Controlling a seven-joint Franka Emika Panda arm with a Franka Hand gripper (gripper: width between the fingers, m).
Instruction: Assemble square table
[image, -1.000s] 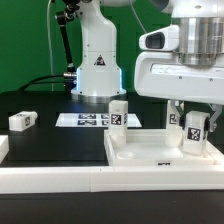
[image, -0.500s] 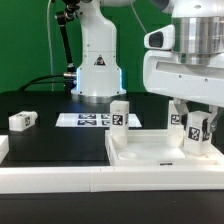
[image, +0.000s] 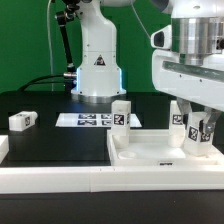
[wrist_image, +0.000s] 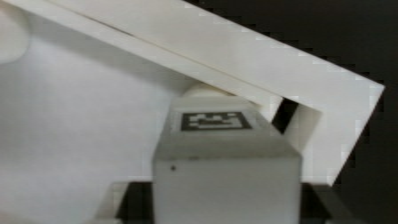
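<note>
The exterior camera sits low at the counter's edge opposite my base, facing level across the surface toward it and the green backdrop. It is near enough that a white rail crosses the foreground, and my wrist is cut off above. My wrist camera looks down along my tool from very close. Both views share the leg my tool grips and the top's rim beside it.
</note>
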